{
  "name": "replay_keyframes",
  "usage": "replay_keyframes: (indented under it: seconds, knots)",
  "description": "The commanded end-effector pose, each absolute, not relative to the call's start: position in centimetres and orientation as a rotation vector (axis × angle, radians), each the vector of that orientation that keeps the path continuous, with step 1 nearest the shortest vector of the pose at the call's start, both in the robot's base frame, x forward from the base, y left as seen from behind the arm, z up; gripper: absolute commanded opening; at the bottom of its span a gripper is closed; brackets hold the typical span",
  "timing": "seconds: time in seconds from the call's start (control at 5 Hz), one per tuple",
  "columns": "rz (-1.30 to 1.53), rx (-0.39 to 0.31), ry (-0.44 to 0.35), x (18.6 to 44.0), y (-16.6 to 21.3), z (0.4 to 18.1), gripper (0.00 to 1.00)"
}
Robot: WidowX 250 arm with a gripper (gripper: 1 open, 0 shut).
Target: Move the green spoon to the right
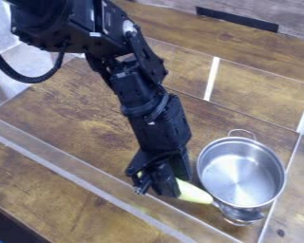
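Note:
The green spoon (192, 192) shows as a short yellow-green handle poking out below the gripper, low over the wooden table just left of the steel pot (241, 176). Its grey bowl is partly hidden. My gripper (162, 178) hangs from the black arm that reaches down from the upper left, and it is shut on the near end of the spoon's handle. The handle's free end points right, toward the pot's front wall.
A clear plastic wall (66, 163) fences the wooden table (66, 104) along the front and sides, with an upright clear panel (213, 78) at the back. The pot stands close to the right wall.

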State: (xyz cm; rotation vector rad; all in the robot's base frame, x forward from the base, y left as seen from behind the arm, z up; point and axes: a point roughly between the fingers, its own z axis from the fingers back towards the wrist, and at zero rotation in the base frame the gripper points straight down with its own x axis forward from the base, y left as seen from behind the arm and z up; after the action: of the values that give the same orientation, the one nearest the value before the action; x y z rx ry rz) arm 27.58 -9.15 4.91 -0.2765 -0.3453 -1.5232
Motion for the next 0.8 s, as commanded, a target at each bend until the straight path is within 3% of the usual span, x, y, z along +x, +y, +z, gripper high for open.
replay_keyframes:
  seconds: [0.0,0.2,0.6]
  knots:
    - [-1.553,-0.235,-0.391,28.3,-8.9,6.7,1.00]
    - [-1.578,-0.241,-0.383,28.3,-8.7,6.9,1.00]
    - [-1.514,-0.219,-0.367,29.2,-10.6,11.1,1.00]
